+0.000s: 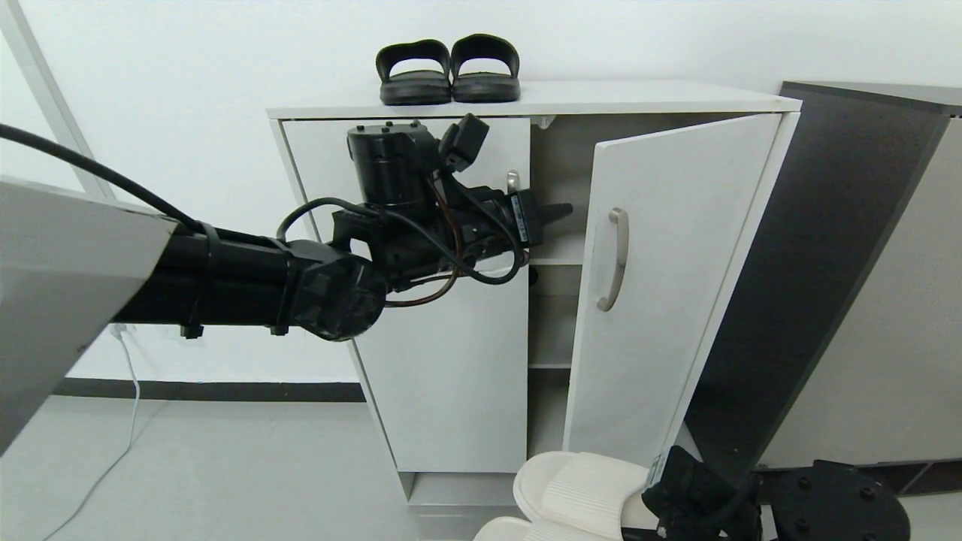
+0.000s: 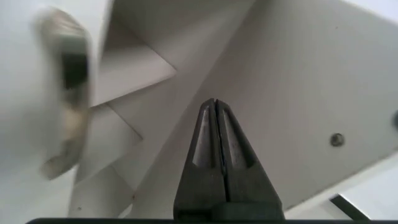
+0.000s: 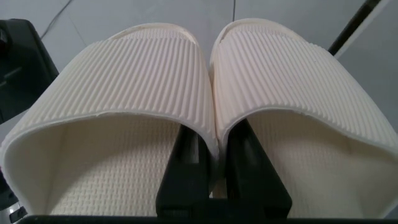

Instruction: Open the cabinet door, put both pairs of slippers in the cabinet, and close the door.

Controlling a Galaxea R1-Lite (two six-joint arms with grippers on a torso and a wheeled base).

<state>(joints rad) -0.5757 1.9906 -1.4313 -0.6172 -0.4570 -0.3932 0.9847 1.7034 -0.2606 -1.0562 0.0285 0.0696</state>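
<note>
A white cabinet (image 1: 646, 96) stands against the wall with a pair of black slippers (image 1: 449, 69) on top. Its right door (image 1: 669, 300) is swung partly open, showing shelves (image 1: 555, 261); the left door (image 1: 451, 376) is closed. My left gripper (image 1: 564, 211) (image 2: 216, 107) is shut and empty, its tip at the gap between the doors, just past the left door's handle (image 1: 512, 180) (image 2: 67, 93). Low in front of the cabinet, my right gripper (image 1: 652, 490) (image 3: 214, 146) holds a pair of white ribbed slippers (image 1: 579, 488) (image 3: 124, 81), one finger inside each, pinching their inner walls together.
A tall dark grey cabinet (image 1: 827, 263) stands close to the right of the open door. The right door's metal handle (image 1: 616, 259) faces me. A white cable (image 1: 128, 421) hangs down to the grey floor at the left.
</note>
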